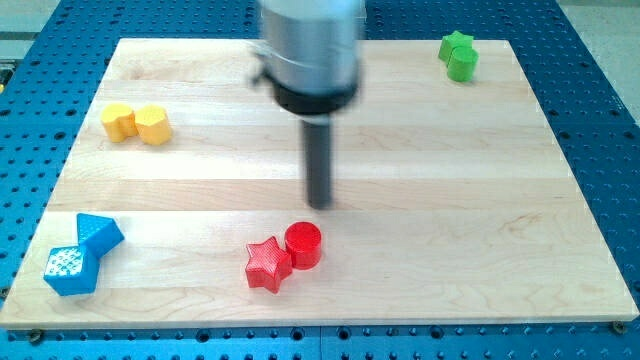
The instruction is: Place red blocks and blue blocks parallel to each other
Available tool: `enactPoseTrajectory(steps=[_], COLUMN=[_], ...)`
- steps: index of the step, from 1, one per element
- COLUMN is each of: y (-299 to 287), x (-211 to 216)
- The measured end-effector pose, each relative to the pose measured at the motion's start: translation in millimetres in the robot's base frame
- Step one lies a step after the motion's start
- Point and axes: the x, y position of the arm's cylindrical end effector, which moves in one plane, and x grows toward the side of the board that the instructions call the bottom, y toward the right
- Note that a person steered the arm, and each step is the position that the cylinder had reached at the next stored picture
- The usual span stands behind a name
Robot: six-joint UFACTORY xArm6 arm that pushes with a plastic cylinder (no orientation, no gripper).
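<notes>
My tip [320, 205] is a bare rod with no fingers to open or close, and it stands just above the red cylinder [303, 244], which touches the red star [267, 264]. The blue triangular block [99, 233] and blue cube [70, 270] touch at the surface's [450, 200] lower-left corner, well apart from the reds, so I judge each pair is gathered but not yet parallel. The blues crowd the left and bottom edges, while the middle and right lie open, with yellow blocks [137, 124] and green blocks [459, 55] far off

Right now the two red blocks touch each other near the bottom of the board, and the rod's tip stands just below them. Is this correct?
Not quite. In the camera view my tip stands just above the red cylinder, not below it. The rest holds: the cylinder touches the red star near the wooden board's bottom edge.
</notes>
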Motion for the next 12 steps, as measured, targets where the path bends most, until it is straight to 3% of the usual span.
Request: enactPoseTrajectory(steps=[1, 2, 4, 5, 7, 8, 9, 10, 12], y=[41.0, 9.1, -41.3, -21.0, -102.6, -70.3, -31.5, -32.7, -149.9], x=[84.2, 104.6, 43.9, 55.9, 37.6, -2.2, 25.9, 102.0, 105.3])
